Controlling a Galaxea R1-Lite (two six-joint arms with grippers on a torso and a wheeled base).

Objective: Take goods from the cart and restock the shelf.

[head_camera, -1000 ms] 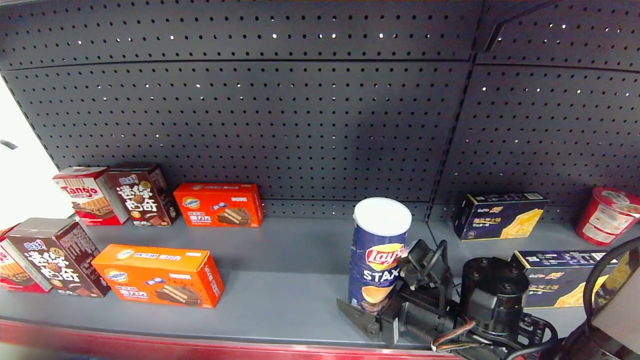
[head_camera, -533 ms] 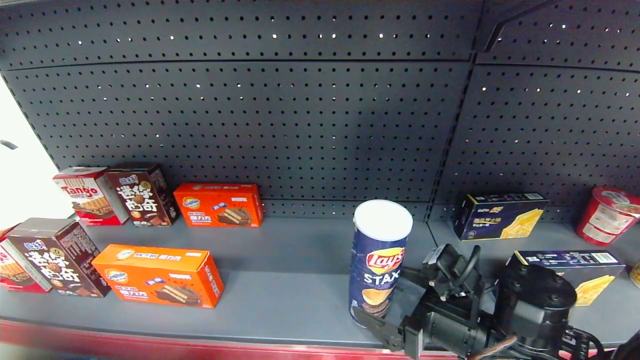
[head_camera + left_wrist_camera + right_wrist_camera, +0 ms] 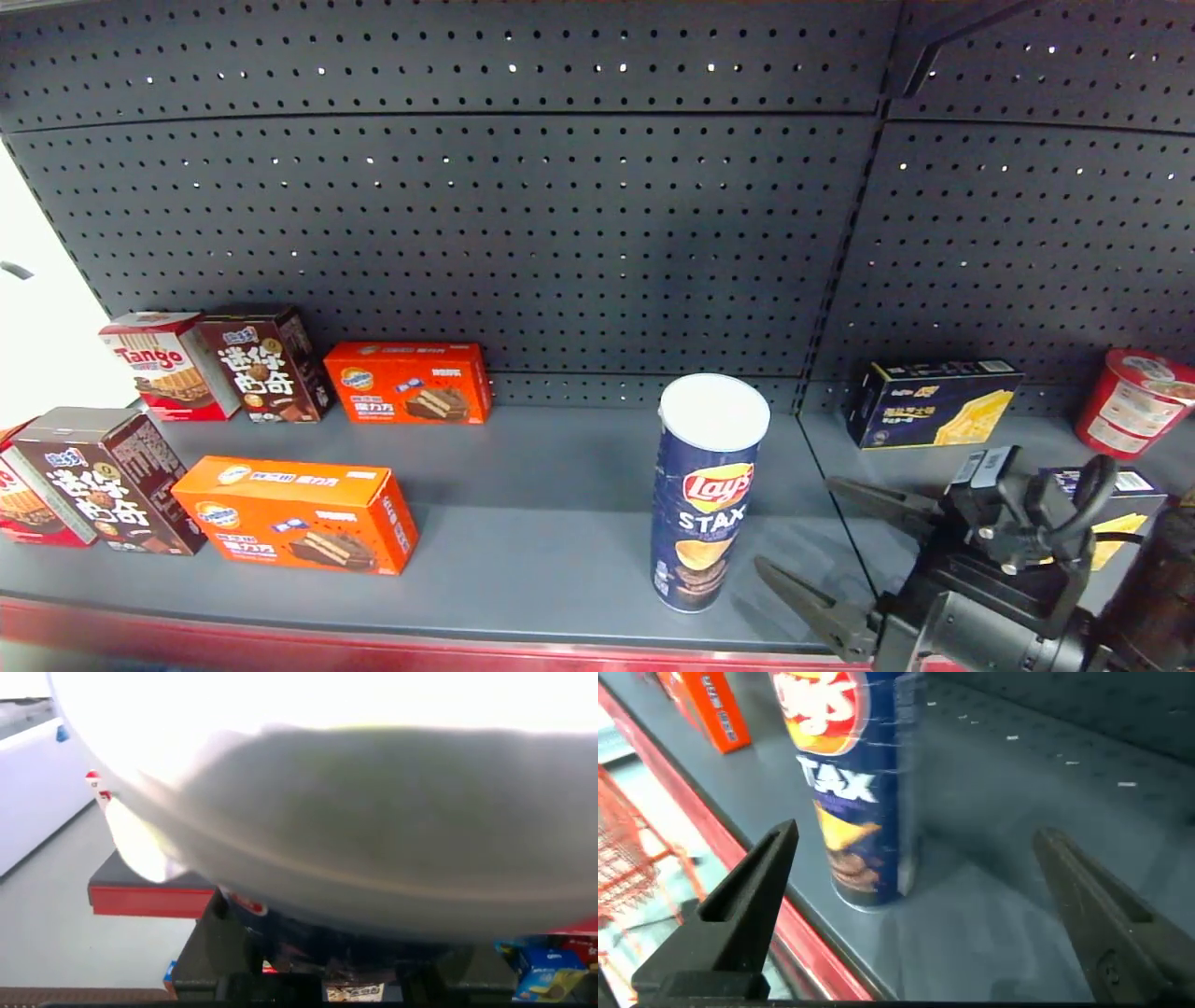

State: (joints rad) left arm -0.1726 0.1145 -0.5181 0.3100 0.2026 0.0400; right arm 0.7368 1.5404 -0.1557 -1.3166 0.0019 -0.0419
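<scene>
A: Right gripper [image 3: 794, 523]?
B: Low at the front of the shelf [image 3: 523, 560], jaws spread wide, holding nothing.
A: Chips can [image 3: 708, 495]?
B: Upright on the shelf near its front edge, just left of the gripper, apart from both fingers.
A: Farther back?
B: Orange box [image 3: 408, 381], dark box [image 3: 934, 403] and red cup [image 3: 1130, 401], all along the pegboard [image 3: 560, 233].

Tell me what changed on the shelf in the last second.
The right end effector, which had the chip can between its open fingers, drew back toward the robot's right; its jaws still stand open, clear of the can. The can stays upright near the shelf's front edge, and the snack boxes on both sides have not moved.
</scene>
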